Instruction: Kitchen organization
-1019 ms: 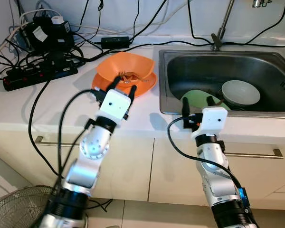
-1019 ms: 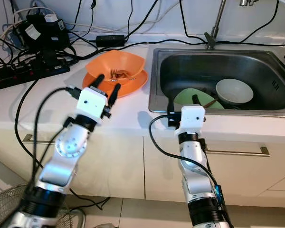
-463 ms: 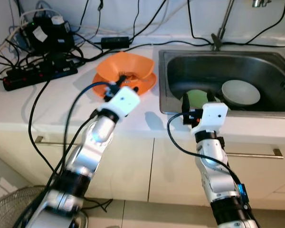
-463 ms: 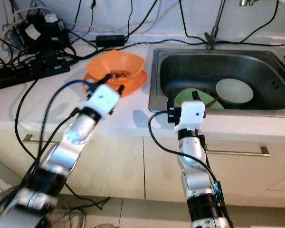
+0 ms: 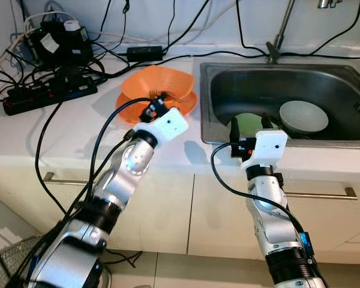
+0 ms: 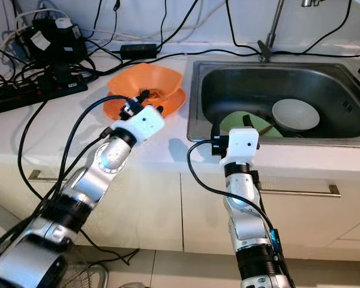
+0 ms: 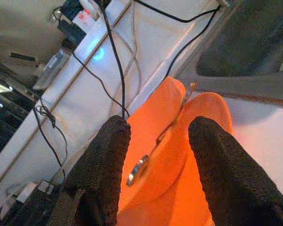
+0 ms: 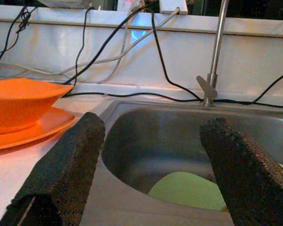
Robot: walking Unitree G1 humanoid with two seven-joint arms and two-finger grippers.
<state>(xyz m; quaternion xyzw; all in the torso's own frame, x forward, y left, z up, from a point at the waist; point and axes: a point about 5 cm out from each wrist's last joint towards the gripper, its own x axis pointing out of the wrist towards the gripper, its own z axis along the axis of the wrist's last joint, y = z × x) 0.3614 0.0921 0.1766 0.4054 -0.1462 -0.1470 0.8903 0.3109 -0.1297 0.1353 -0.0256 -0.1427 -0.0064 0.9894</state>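
— Left gripper (image 7: 155,155): where against the orange plastic bowl (image 5: 158,84)?
— Over its near rim, fingers spread, holding nothing; a metal fork (image 7: 166,132) lies inside, between them.
— And the arm?
— Bent, reaching forward. Right gripper (image 8: 153,155) gapes, empty, at the steel sink (image 5: 228,90) beside the bowl.

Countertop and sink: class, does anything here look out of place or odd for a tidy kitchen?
Yes. A tangle of black cables and a power strip lies on the countertop close to the sink, and some cables run behind its wet basin. A fork rests loose in the orange bowl.
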